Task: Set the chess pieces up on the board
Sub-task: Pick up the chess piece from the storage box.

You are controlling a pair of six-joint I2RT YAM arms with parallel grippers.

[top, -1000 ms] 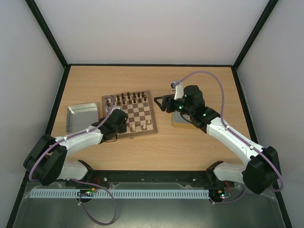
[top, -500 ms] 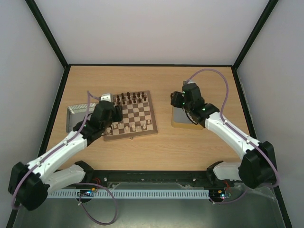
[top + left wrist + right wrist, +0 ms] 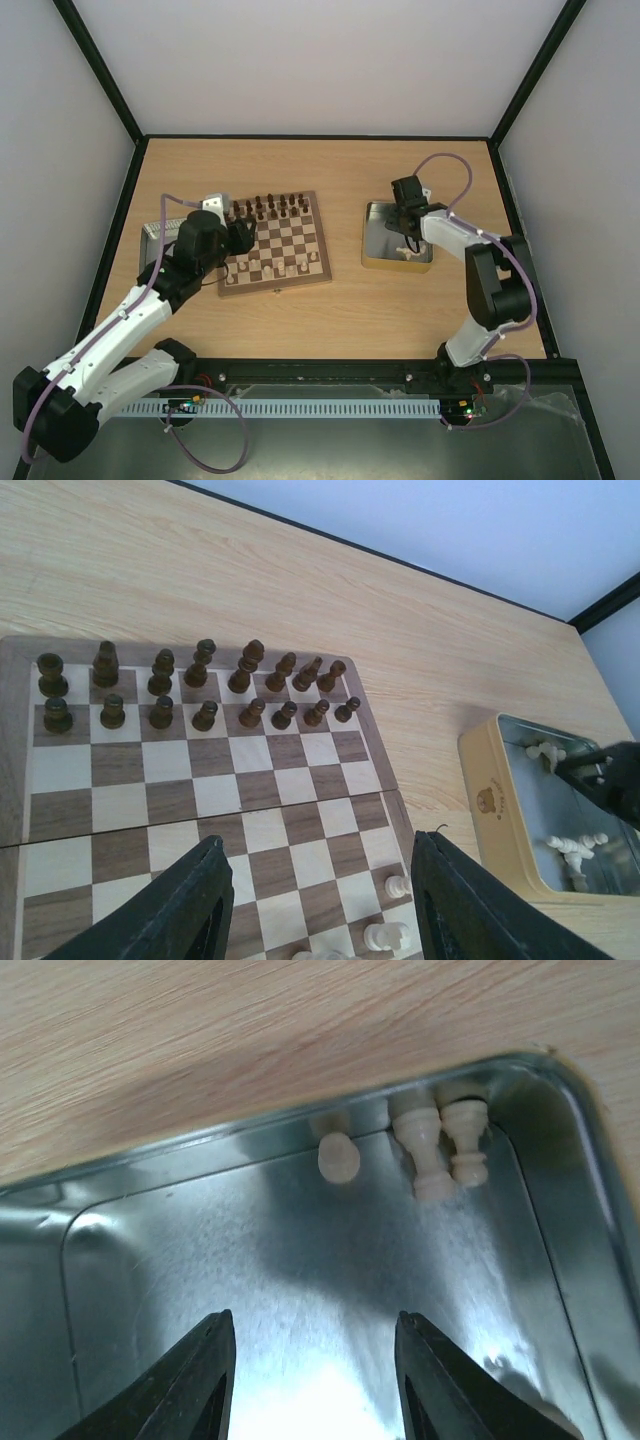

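Observation:
The board (image 3: 290,242) lies left of centre; it also shows in the left wrist view (image 3: 250,800). Dark pieces (image 3: 200,685) fill its two far rows. A few cream chess pieces (image 3: 398,886) stand on the near rows (image 3: 297,268). More cream pieces lie in the right tin (image 3: 372,258): three in a far corner (image 3: 420,1150), others in the left wrist view (image 3: 575,848). My left gripper (image 3: 240,236) hangs open and empty over the board's left part (image 3: 318,842). My right gripper (image 3: 406,226) is open and empty, low inside the tin (image 3: 313,1318).
A second, silver tin (image 3: 160,233) sits left of the board, partly under my left arm. The right tin has gold outer walls (image 3: 490,800) and a shiny floor (image 3: 200,1260). Black frame rails border the table.
My left arm lifted from the board's near-left corner and swung round; the gripper now points over the board's left part. My right gripper moved from beside the board into the right tin.

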